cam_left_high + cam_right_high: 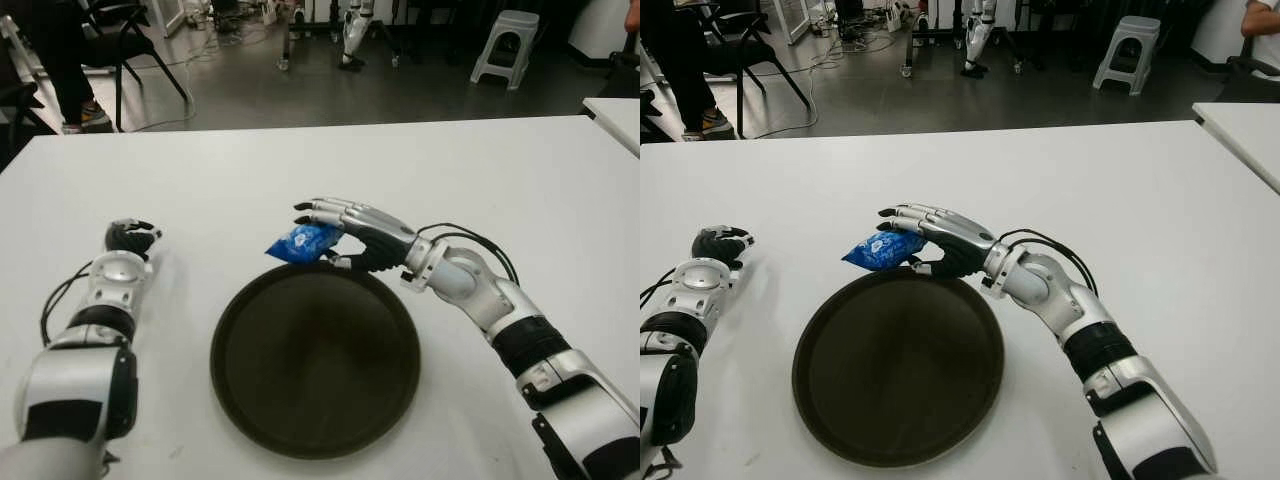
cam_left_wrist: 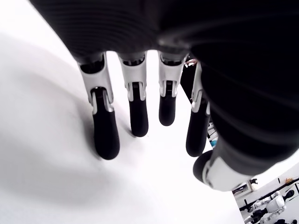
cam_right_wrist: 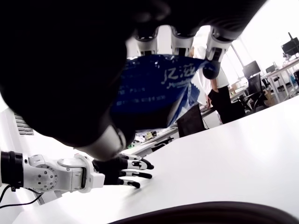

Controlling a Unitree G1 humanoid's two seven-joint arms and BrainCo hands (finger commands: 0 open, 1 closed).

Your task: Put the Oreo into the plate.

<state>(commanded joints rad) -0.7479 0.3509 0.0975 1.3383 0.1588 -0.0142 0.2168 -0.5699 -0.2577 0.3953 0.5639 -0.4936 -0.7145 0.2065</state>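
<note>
The right hand grasps the Oreo, a small blue packet, between the extended fingers above and the thumb below. In the right wrist view the packet fills the space under the palm, with the fingertips closed over its far edge. The hand is held above the bench, with the packet protruding toward the robot's left, over the far rim of the plate. The packet is clear of the plate surface; whether it touches the rim cannot be told. The plate is a dark, round, shallow dish that lies flat on the white bench directly in front of the robot, between the two arms. The right forearm runs from the robot's lower right toward the hand, with black cables looped at the wrist. The left hand shows on the bench to the left of the plate, well apart from it. In the left wrist view its fingers are extended and relaxed over the white surface and hold nothing. Beyond the far edge of the bench, the floor carries a white stool, a black chair and the legs of a person.
</note>
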